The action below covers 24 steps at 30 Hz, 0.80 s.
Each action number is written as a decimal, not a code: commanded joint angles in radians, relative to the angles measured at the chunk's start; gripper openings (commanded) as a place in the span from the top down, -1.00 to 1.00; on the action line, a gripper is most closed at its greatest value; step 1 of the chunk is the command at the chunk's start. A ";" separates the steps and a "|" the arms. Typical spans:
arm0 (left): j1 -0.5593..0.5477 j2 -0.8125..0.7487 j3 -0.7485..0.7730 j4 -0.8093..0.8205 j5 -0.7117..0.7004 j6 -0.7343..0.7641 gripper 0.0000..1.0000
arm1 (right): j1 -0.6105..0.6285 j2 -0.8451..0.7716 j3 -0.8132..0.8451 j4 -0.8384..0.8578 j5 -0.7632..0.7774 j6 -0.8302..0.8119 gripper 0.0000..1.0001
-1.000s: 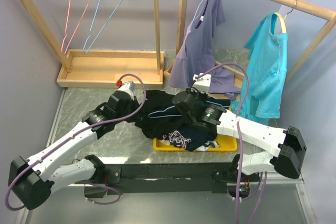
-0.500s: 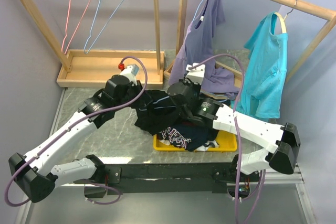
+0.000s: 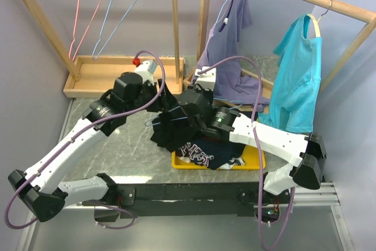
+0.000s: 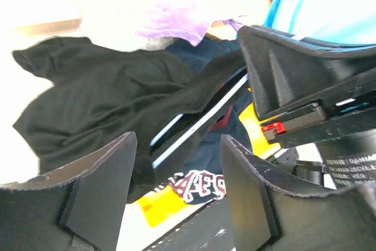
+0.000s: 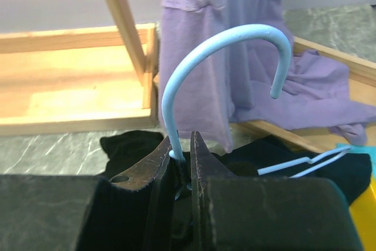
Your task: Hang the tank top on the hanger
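While my right gripper (image 5: pixel 182 145) pinches the hanger (image 5: pixel 252 29) just below its hook, the tank top (image 3: pixel 167 130) lies bunched over its wire at the middle of the table (image 3: pixel 100 145). My left gripper (image 4: pixel 176 186) stands wide and holds nothing, just beside the cloth. There is bare marble on the left, and a rack post (image 3: pixel 175 27) is close behind. The yellow tray (image 3: pixel 254 160) holds a printed dark garment (image 3: pixel 200 156).

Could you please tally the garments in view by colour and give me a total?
Lilac shirt: 1
Turquoise shirt: 1
Black tank top: 1
Dark printed garment: 1
Total: 4
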 commanded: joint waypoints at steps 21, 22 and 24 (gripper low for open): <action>0.004 -0.103 0.075 -0.247 0.166 0.449 -0.13 | 0.006 -0.163 0.019 0.042 -0.162 -0.153 1.00; 0.004 -0.102 0.080 -0.245 0.190 0.452 -0.12 | 0.006 -0.163 0.025 0.037 -0.159 -0.154 1.00; 0.002 -0.092 0.081 -0.244 0.230 0.461 -0.10 | 0.004 -0.160 0.039 0.029 -0.155 -0.162 1.00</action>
